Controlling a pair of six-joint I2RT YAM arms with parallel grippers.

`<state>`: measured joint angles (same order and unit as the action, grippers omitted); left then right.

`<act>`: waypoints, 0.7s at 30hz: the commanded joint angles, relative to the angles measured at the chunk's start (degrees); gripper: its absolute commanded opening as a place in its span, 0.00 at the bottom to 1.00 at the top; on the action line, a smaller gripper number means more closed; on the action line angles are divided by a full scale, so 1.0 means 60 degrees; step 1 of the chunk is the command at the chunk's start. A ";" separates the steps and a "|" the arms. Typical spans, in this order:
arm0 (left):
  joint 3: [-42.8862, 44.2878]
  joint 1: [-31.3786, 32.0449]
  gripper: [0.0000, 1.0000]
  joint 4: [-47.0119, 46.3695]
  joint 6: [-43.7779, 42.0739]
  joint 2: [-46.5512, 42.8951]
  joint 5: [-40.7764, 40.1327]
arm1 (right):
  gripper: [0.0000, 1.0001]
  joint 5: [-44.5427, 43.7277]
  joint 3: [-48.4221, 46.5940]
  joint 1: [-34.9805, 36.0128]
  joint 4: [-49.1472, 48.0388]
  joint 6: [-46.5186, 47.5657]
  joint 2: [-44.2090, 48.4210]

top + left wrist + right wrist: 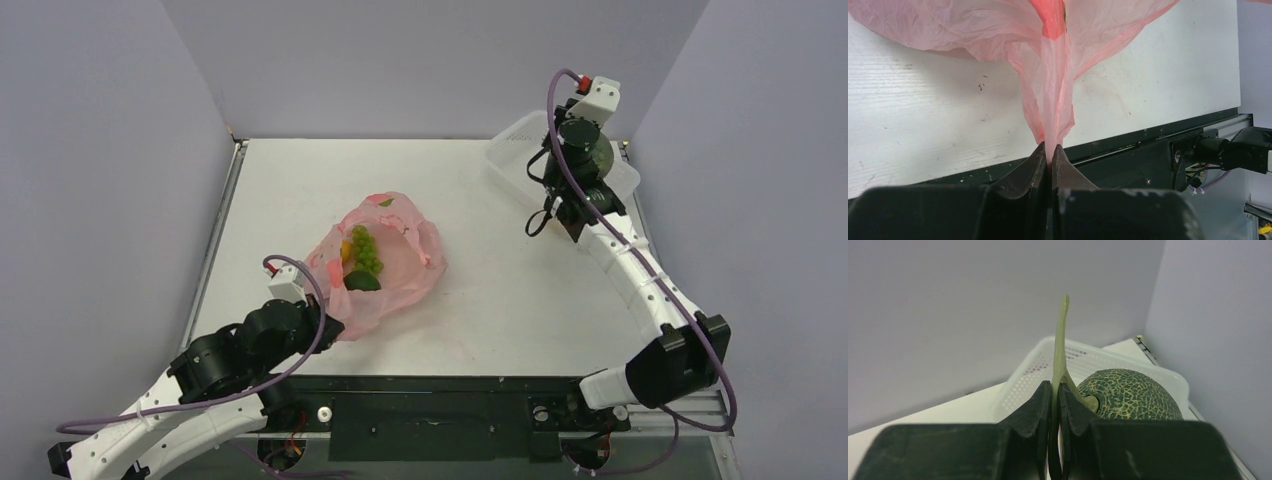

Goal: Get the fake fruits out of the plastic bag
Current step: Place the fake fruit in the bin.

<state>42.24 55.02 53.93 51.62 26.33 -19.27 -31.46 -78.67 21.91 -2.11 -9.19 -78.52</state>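
White table (520, 300), pink printed bag (418, 272), netted melon (1130, 395)

left gripper (1049, 150) pinched tight on a gathered strip of the pink plastic bag (1053, 95), bag fanning out wide above, scuffed white table (923, 130) behind, black front rail (1143, 145) lower right

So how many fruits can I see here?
4. A melon hangs by its stem from the right tool over the basket; an orange one, a light-green bunch and a dark green oval lie in the bag. More may be hidden there.
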 commanded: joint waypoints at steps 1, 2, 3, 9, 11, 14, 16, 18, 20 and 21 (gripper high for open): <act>0.0130 0.0021 0.00 -0.0505 -0.0217 -0.0093 0.0047 | 0.00 0.0076 0.0071 -0.1352 -0.0709 -0.0927 -0.0850; 0.0129 0.0018 0.00 -0.0525 -0.0228 -0.0077 0.0054 | 0.00 0.0220 0.0027 -0.1513 -0.0728 -0.1156 -0.1001; 0.0126 0.0026 0.00 -0.0538 -0.0261 -0.0069 0.0073 | 0.00 0.0293 -0.0022 -0.1806 -0.0706 -0.1269 -0.1326; 0.0147 0.0014 0.00 -0.0634 -0.0360 0.0045 0.0267 | 0.00 0.0470 -0.0351 -0.2624 -0.0738 -0.2061 -0.2665; 0.0157 0.0016 0.00 -0.0638 -0.0389 0.0079 0.0335 | 0.00 0.0394 -0.0535 -0.2754 -0.0658 -0.2089 -0.3128; 0.0167 0.0014 0.00 -0.0639 -0.0413 0.0076 0.0445 | 0.00 0.0360 -0.0769 -0.2934 -0.0516 -0.2076 -0.3823; 0.0145 0.0014 0.00 -0.0639 -0.0414 0.0050 0.0479 | 0.00 0.0360 -0.0902 -0.3042 -0.0456 -0.2069 -0.4155; 0.0133 0.0016 0.00 -0.0650 -0.0425 0.0020 0.0509 | 0.00 0.0372 -0.1021 -0.3158 -0.0398 -0.2091 -0.4449; 0.0136 0.0014 0.00 -0.0651 -0.0441 0.0007 0.0506 | 0.00 0.0409 -0.1131 -0.3292 -0.0359 -0.2136 -0.4709; 0.0137 0.0014 0.00 -0.0660 -0.0442 -0.0008 0.0510 | 0.00 0.0446 -0.1197 -0.3326 -0.0348 -0.2168 -0.4791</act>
<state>42.24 55.02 52.90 50.06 26.48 -16.88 -28.95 -81.76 3.36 -2.44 -20.88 -106.54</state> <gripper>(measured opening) 0.010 0.043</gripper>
